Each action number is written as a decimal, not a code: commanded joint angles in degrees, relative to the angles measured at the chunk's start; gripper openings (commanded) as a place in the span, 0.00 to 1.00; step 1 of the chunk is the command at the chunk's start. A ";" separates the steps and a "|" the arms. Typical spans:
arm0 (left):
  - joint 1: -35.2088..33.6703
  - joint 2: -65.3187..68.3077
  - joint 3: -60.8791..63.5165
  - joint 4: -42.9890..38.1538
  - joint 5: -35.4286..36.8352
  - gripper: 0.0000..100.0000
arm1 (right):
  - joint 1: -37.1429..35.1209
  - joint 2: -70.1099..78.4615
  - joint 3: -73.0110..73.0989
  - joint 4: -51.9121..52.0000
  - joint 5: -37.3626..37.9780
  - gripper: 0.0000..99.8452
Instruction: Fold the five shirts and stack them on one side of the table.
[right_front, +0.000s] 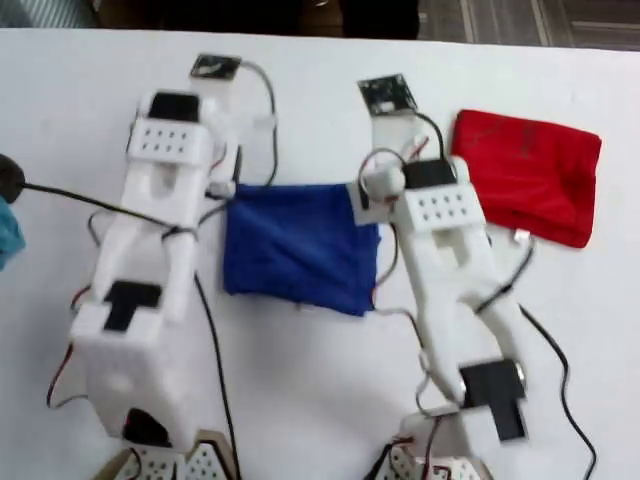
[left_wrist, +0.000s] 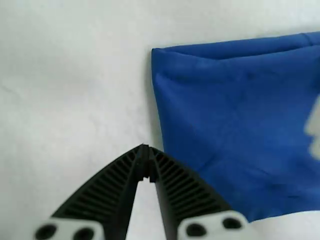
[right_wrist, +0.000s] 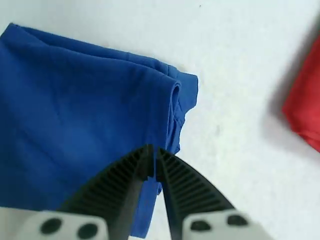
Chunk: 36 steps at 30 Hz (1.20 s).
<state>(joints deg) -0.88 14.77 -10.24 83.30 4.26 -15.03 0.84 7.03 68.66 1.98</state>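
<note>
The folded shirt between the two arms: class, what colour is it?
The shirt is plain blue; the high view shows it best.

Two blocky white arms, black ribbed hands, thin black and red cables.

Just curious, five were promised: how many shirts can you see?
2: a blue shirt in the middle, a red shirt further right. Teal cloth at the left edge may be another.
</note>
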 joint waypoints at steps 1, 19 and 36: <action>-0.53 -14.95 23.96 -16.26 5.89 0.03 | 0.13 6.64 -9.67 2.42 -3.34 0.02; 7.47 -22.77 52.62 -42.64 12.31 0.03 | 3.65 31.96 -29.36 4.62 -3.34 0.02; 4.66 -25.93 54.55 -44.48 3.34 0.03 | 3.82 32.22 -30.59 7.16 -3.16 0.02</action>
<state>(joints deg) 4.22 -7.47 47.69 38.20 8.40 -11.43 33.98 -21.27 75.16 -1.19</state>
